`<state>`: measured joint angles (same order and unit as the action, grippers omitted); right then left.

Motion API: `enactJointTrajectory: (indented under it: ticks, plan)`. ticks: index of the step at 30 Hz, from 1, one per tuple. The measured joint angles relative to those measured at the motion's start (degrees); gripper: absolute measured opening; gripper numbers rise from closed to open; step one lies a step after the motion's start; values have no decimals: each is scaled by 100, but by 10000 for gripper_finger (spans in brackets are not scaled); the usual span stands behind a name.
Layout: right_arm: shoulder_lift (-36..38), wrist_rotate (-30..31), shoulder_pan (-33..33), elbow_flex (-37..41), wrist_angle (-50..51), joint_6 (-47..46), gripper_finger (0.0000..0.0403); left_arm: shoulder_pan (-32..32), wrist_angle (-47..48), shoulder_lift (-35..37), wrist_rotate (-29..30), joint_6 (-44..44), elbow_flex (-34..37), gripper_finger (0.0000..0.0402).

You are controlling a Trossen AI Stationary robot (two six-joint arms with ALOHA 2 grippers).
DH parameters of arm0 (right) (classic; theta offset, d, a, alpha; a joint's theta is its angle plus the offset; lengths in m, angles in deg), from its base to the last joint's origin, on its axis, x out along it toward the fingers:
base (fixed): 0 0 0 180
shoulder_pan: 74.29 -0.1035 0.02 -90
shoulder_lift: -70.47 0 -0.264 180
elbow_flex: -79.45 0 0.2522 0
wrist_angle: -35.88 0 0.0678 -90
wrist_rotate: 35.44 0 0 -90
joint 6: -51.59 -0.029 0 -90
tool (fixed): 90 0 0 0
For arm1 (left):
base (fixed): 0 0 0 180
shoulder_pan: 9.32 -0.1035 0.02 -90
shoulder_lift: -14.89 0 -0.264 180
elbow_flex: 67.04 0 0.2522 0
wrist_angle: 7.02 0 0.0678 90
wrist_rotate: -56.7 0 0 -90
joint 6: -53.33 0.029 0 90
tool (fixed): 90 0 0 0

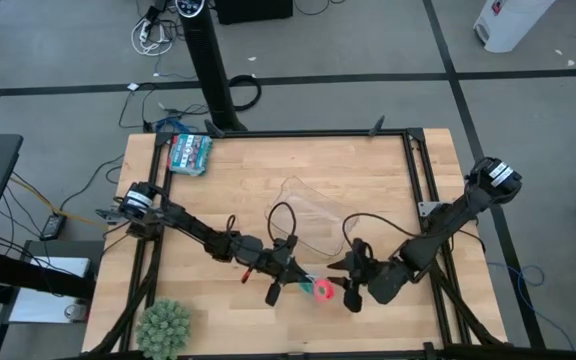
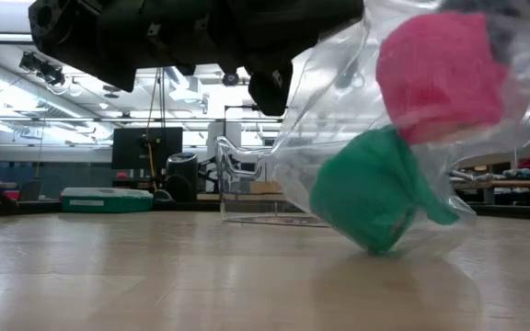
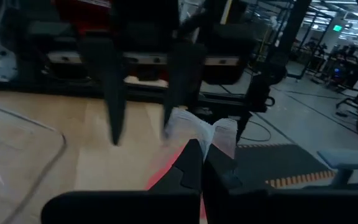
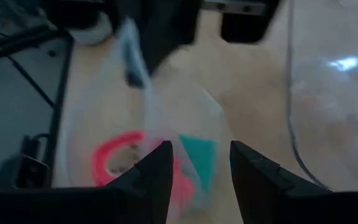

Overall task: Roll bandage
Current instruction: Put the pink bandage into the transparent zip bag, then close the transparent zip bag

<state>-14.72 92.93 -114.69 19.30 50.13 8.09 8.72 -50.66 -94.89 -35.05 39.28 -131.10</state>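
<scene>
We work on a big wooden bench (image 1: 388,190). Near its front edge, about the middle, our two arms meet over a thin clear plastic bag (image 2: 339,119). Inside the bag sit two small rolls. The bandage (image 2: 440,78) is the pink one, and it rests on top of a green roll (image 2: 371,198).

Our left gripper (image 1: 286,275) has its fingers pinched shut on the bag's thin skin and holds it up. Our right gripper (image 4: 199,163) has its fingers partly open just beside the bag, and they hold nothing.

We think the bandage is light, soft and squashy, not breakable. The bag looks slippery. We think it is best to reach in and pinch the roll across its round sides.
</scene>
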Motion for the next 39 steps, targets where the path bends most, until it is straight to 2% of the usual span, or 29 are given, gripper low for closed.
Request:
enactJointTrajectory:
  ticks: [8, 13, 19, 25, 31, 34, 39]
  plan:
    - [0, -297, 232, 0, -452, 342, 152, -6, -157, 0, 615, 197, -2, 2]
    - [-4, -332, 231, 0, -1245, 1045, 152, -4, -160, 0, 964, 201, -2, 2]
    - [-4, -261, 377, 0, -1525, 1616, 152, -4, -381, 0, 1088, 349, 4, 2]
    - [-4, -531, 369, -2, -1475, 1636, 152, 14, -436, 0, 866, 324, 9, 4]
    - [-4, -685, 92, -3, -668, 1336, 152, 114, -362, 0, 494, 191, -2, 6]
    - [-4, -685, -40, -4, -599, 1847, 152, 121, -285, 0, 436, 178, -2, 7]
    - [-4, -408, -279, -311, -182, 3269, 152, 121, -27, 0, 376, 53, -4, 7]
